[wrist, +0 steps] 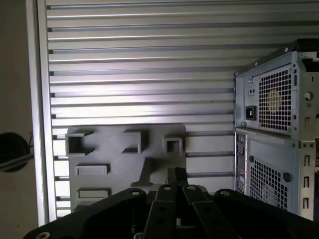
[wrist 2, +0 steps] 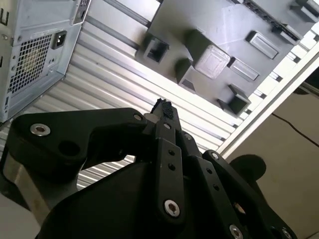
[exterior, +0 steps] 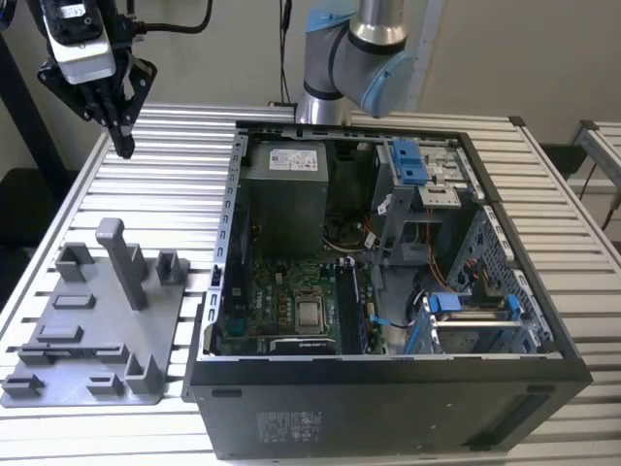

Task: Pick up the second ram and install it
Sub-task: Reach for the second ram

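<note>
The second ram appears seated on edge in a motherboard slot inside the open computer case, lower centre of the exterior view. It is well apart from the end effector at upper left. The end effector hangs pointing down above the counter, its fingers pinched together and holding nothing.

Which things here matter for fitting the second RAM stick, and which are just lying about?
For the job:
- gripper, shut and empty, above the table
- grey holder tray
- open computer case
- motherboard inside it

Just there:
- power supply
- blue drive brackets
- slatted table
</note>
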### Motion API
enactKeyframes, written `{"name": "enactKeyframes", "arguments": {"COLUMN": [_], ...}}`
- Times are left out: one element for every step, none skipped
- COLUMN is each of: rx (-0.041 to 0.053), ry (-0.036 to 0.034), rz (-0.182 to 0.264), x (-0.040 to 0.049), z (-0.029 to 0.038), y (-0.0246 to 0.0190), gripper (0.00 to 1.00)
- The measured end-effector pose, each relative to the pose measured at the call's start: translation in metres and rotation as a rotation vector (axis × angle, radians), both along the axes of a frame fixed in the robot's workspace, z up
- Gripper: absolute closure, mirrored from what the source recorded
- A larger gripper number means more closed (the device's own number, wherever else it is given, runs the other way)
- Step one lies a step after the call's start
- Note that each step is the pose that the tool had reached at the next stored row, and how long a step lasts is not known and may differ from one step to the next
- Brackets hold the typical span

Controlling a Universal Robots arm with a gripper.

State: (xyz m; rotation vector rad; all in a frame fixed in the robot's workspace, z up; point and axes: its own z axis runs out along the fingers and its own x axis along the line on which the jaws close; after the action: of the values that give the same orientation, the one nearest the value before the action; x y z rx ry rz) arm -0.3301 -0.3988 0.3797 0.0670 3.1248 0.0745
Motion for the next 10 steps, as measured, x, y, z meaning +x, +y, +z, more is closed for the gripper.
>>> {"name": "enactKeyframes", "arguments": {"rx": [-0.0001,-0.0001,-0.0002,-0.0004,-0.0006,-0.0007,-0.0007,-0.0008,-0.0008,-0.0008], "ry": [0.0,-0.0001,-0.0001,0.0,0.0,0.0001,0.0,0.0,-0.0001,0.0], "rz": [0.0,0.0,0.0,0.0,0.0,0.0,0.0,0.0,0.0,0.0], "x": [-0.0031,-0.006,-0.0091,-0.0119,-0.0143,-0.0167,-0.0187,-0.0208,-0.0228,-0.0248], "z": [-0.0002,-0.0003,-0.0005,-0.0006,-0.0007,-0.0008,-0.0009,-0.001,-0.0011,-0.0012], "y": [0.0,0.0,0.0,0.0,0.0,0.0,0.0,0.0,0.0,0.0], "gripper": [0.89,0.89,0.89,0.89,0.89,0.89,0.89,0.89,0.89,0.89]}}
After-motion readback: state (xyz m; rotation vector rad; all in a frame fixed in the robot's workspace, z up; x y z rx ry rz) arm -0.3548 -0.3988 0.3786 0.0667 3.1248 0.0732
